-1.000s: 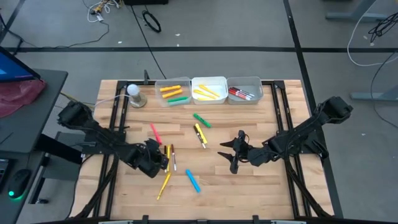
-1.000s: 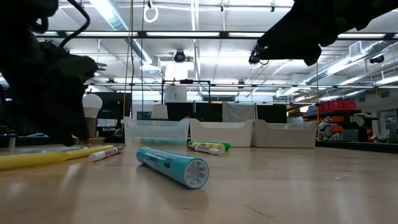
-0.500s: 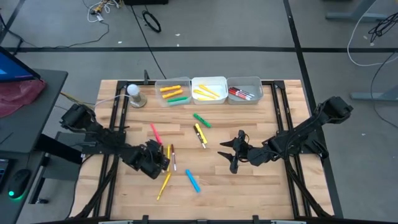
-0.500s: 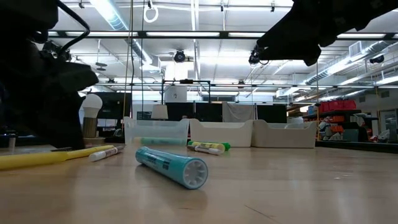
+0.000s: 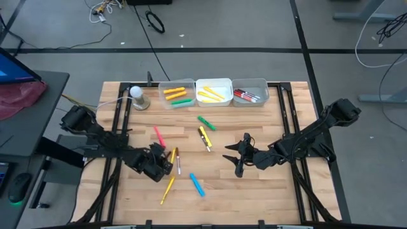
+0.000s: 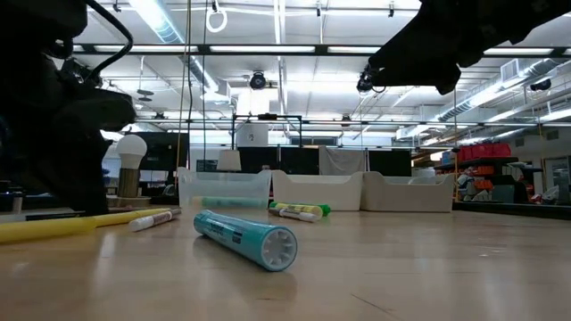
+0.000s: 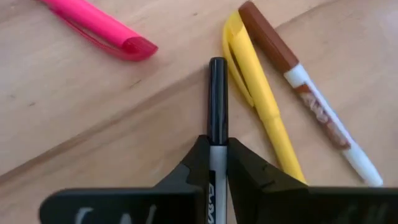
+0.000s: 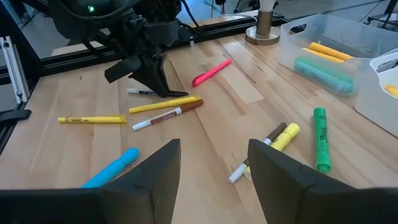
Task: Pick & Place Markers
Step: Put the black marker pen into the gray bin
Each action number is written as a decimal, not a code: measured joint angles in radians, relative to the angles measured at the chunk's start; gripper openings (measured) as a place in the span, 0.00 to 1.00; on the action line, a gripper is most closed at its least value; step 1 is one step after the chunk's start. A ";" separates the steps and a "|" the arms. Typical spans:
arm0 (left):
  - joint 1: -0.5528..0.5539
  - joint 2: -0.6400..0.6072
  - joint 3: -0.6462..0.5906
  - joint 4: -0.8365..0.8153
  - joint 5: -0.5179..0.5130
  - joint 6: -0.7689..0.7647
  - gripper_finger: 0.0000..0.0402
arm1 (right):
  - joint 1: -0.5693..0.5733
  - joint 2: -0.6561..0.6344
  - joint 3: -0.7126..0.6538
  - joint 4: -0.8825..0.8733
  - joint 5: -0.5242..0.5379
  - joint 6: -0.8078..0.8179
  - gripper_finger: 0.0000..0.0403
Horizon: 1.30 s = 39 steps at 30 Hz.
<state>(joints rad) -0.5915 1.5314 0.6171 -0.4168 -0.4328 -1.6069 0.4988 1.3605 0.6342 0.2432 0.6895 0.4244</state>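
Observation:
My left gripper is low over the near-left part of the table, shut on a thin white marker with a black cap. Beside that marker lie a yellow marker, a brown-capped white marker and a pink one. Other loose markers lie about: yellow, blue, green and yellow-and-dark. My right gripper is open and empty, above the table right of the middle. My left gripper pinches the marker's white barrel just behind the black cap, between its two fingertips. The fingers slant down from above, and the marker runs out lengthwise ahead of them. Whether the marker rests on the wood or is just clear of it, I cannot tell.
Three plastic bins stand in a row at the far edge: left with orange and green markers, middle with yellow ones, right with red and dark ones. A white bulb on a round base stands left of them.
My left arm has sunk a little toward the table beside the yellow marker. The loose markers lie where they were.

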 joint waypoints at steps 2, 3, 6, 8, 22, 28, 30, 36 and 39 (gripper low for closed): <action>-0.009 -0.019 0.010 -0.026 0.022 0.014 0.09 | 0.000 0.000 0.000 0.000 0.001 0.000 0.47; -0.015 -0.033 0.018 -0.053 0.049 0.020 0.09 | 0.000 0.000 0.000 0.000 0.002 -0.001 0.47; -0.035 -0.076 0.065 -0.166 0.070 0.029 0.09 | -0.007 0.000 0.000 0.000 0.003 -0.002 0.47; -0.047 -0.112 0.099 -0.228 0.018 0.034 0.09 | -0.015 0.000 0.000 0.001 0.002 -0.002 0.47; 0.093 -0.163 0.127 0.450 -0.268 0.895 0.09 | -0.116 0.254 -0.001 0.422 -0.186 -0.150 0.47; 0.219 -0.049 0.128 1.035 -0.036 1.325 0.09 | -0.160 0.430 0.019 0.785 -0.318 -0.268 0.47; 0.246 -0.014 0.128 1.181 0.040 1.397 0.09 | -0.171 0.460 0.057 0.795 -0.355 -0.276 0.47; 0.290 0.047 0.132 1.359 0.122 1.457 0.09 | -0.169 0.466 0.124 0.810 -0.369 -0.330 0.47; 0.291 0.049 0.131 1.357 0.119 1.462 0.09 | -0.162 0.461 0.139 0.823 -0.362 -0.340 0.46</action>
<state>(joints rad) -0.3001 1.5803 0.7483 0.9401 -0.3133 -0.1449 0.3372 1.8211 0.7731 1.0667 0.3274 0.0847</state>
